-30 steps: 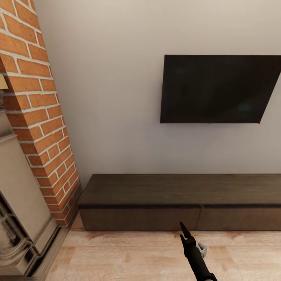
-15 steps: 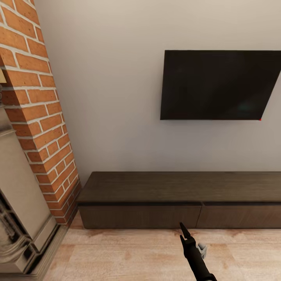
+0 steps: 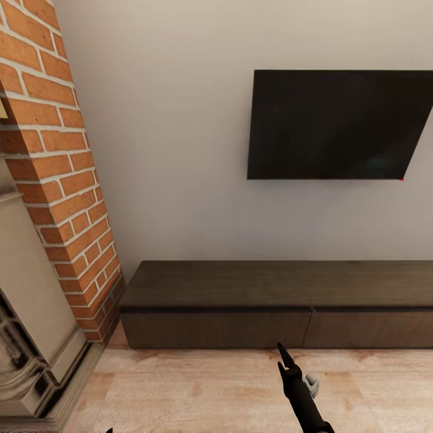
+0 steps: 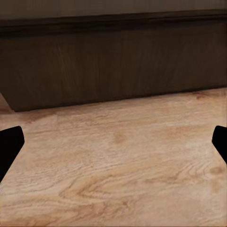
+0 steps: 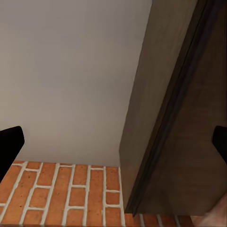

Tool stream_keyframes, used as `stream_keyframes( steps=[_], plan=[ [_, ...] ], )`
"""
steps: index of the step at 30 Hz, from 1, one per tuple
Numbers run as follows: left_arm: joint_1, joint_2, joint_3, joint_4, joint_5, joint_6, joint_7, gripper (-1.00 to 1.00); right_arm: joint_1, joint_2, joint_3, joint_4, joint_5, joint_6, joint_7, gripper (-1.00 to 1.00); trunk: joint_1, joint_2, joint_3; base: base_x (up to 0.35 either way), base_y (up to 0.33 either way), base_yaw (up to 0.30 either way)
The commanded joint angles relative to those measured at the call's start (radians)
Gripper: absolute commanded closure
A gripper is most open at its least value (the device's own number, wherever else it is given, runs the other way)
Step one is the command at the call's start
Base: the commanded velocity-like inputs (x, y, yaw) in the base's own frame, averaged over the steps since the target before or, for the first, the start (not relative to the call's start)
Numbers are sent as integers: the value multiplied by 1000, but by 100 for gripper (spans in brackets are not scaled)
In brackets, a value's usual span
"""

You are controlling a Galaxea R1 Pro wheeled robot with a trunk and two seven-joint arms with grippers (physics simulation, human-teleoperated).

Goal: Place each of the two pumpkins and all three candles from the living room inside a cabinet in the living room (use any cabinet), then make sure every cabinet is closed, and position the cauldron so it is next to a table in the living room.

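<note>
Closer now, the cabinet (image 3: pixel 276 304) fronts sit flush.

a home living room: dark flat television (image 3: pixel 340 125) mounted on a plain pale wall (image 3: pixel 174 150), long low dark-brown cabinet (image 3: pixel 276 304) beneath it, brick fireplace (image 3: pixel 57 180) with stone surround alongside, light wood plank floor (image 3: pixel 210 391).
</note>
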Motion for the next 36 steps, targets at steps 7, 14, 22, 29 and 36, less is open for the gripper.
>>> stream_keyframes(
  steps=[7,14,22,29,36],
  plan=[
    [-1,1,3,-42,-1,119,-1,-100,0,1,-5,-1,-8,11,4,-100,27,-50,-23,0,0,0],
    [1,1,1,-44,-1,103,-3,-100,1,-1,-6,-2,-10,11,7,-100,54,-99,-45,0,0,0],
    [1,3,-1,-44,-1,21,-4,-100,1,-13,-7,-2,-10,11,10,-100,84,-155,-70,0,0,0],
    [1,5,0,-44,-1,3,-6,-100,4,-18,-34,-3,-11,13,29,-100,111,-204,-92,0,0,0],
    [1,5,-1,-44,-1,-1,-7,-100,5,-34,-80,-2,-9,29,79,-100,138,-253,-114,0,0,0]
  ],
)
